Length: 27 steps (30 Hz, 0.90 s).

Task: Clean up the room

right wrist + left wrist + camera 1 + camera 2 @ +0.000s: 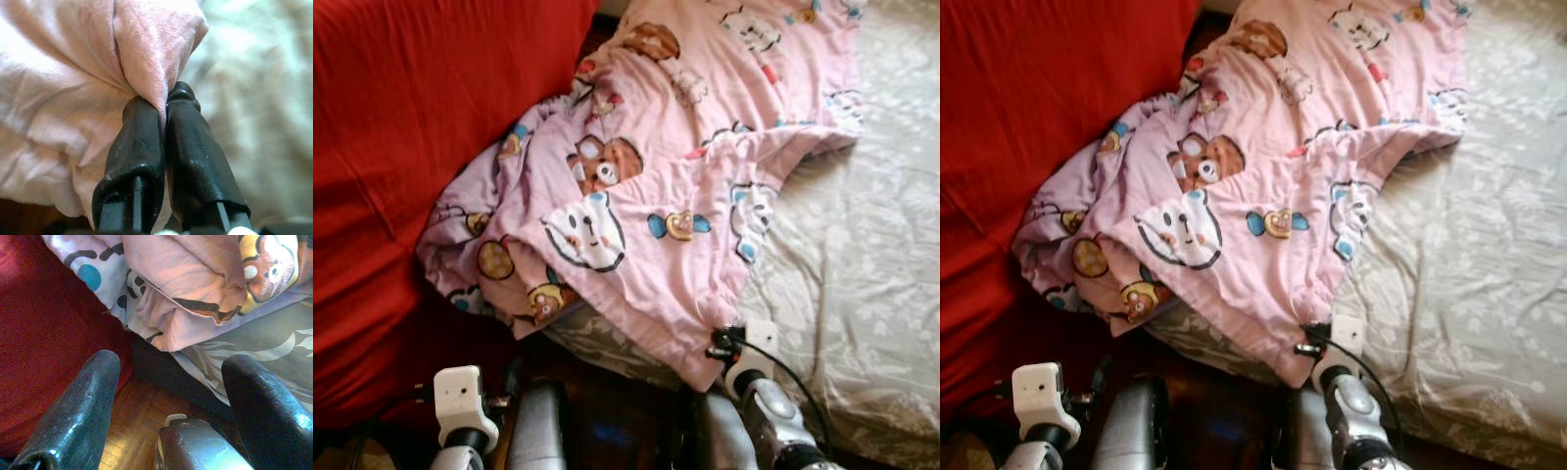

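While the pink cartoon-print blanket is lying bunched across the bed's near left part, the right end effector is pinching a fold at its near corner, fingers pressed together on the cloth. That corner is hanging at the bed's front edge over the grey patterned sheet. A red cover is lying on the left, touching the blanket. The left end effector is hanging low by the bed's edge, fingers spread wide and holding nothing, above the wooden floor.
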Tool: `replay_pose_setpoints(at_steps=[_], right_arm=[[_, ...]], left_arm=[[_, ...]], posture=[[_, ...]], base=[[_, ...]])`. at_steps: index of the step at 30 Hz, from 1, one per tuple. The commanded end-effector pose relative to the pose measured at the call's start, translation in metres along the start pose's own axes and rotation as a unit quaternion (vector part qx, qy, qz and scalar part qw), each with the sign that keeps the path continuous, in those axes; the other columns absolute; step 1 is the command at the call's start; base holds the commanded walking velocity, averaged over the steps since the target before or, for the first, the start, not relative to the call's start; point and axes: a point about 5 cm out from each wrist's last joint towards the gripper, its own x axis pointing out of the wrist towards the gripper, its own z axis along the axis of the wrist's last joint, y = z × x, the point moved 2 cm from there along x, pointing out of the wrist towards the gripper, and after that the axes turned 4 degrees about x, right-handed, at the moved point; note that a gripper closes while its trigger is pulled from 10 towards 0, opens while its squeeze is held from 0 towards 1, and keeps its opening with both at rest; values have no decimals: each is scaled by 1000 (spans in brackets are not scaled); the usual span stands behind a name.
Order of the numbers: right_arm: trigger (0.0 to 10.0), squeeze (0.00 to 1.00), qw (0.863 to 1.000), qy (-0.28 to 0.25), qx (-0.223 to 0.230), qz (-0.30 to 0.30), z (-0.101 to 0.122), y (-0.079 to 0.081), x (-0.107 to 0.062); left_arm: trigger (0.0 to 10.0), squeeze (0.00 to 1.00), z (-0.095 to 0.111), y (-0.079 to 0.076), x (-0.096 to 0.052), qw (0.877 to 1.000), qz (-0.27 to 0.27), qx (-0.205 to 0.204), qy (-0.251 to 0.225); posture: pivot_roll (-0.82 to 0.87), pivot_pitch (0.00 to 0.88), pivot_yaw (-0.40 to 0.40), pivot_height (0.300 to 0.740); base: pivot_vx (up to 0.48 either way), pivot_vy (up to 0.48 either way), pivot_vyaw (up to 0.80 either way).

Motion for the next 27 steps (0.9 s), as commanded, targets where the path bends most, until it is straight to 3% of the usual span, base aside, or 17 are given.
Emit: replay_pose_setpoints(at_steps=[1, 5, 6, 7, 11, 21, 27], right_arm=[[0, 0, 1000, -6, 13, -23, -5, -15, -7], [0, 0, 1000, -13, 14, -25, -4, -20, -9], [8039, 0, 1000, -8, 1, -21, -8, -22, -11], [10000, 0, 1000, -6, -2, -21, -9, -23, -12], [10000, 0, 999, -23, 7, -25, -4, -28, -13], [10000, 0, 999, -36, 2, -30, 6, -28, -10], [10000, 0, 999, -44, -1, -32, 11, -31, -9]], left_arm=[[10000, 0, -18, 6, -4, 1000, 11, -1, 29], [10000, 0, -27, 9, -1, 999, 17, -8, 40], [10000, 0, -34, 11, 0, 998, 22, -14, 49], [10000, 0, -37, 11, 1, 998, 24, -16, 54], [10000, 0, -49, 13, 3, 996, 29, -24, 76], [10000, 0, -75, 16, 6, 991, 36, -29, 124], [10000, 0, -89, 24, 0, 985, 50, -39, 161]], posture=[[123, 137, -77, 606], [112, 119, -76, 606], [103, 112, -76, 606], [100, 107, -75, 606], [84, 93, -73, 606], [81, 57, -83, 666], [81, 27, -82, 701]], base=[[0, 0, 0], [0, 0, 0], [0, 0, 0], [0, 0, 0], [0, 0, 0], [0, 0, 0], [0, 0, 0]])
